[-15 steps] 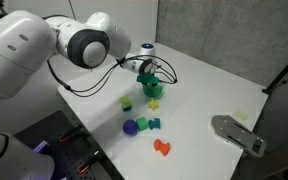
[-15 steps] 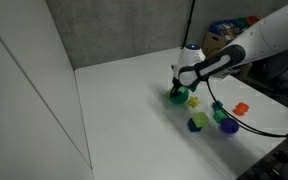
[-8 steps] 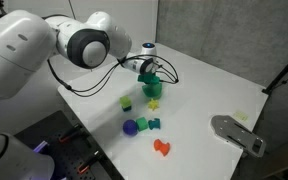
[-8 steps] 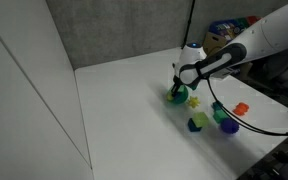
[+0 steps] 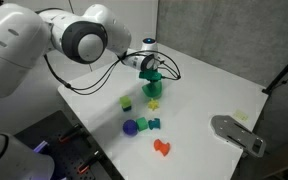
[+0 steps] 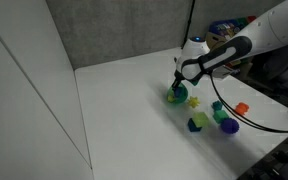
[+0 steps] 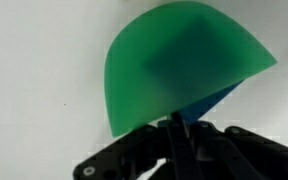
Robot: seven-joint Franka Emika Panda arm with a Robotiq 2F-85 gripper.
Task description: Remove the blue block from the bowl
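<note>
The green bowl (image 5: 153, 88) hangs tilted over the white table, and it shows in both exterior views (image 6: 175, 98). In the wrist view it (image 7: 164, 65) fills the upper middle. My gripper (image 5: 150, 70) holds the bowl by its rim, also in an exterior view (image 6: 180, 84). In the wrist view its fingers (image 7: 174, 125) are closed on the bowl's near edge. The blue block (image 7: 209, 103) sits against the fingertips inside the bowl, with a part showing past the rim. The block is too small to make out in the exterior views.
Other toys lie on the table: a yellow-green block (image 5: 126, 102), a blue-purple ball (image 5: 130, 127), a teal-blue block (image 5: 154, 124), a small green block (image 5: 142, 122) and an orange piece (image 5: 163, 147). A grey stand (image 5: 234, 132) sits near the table's edge.
The arm and gripper have risen slightly with the bowl. The other toys have stayed in place.
</note>
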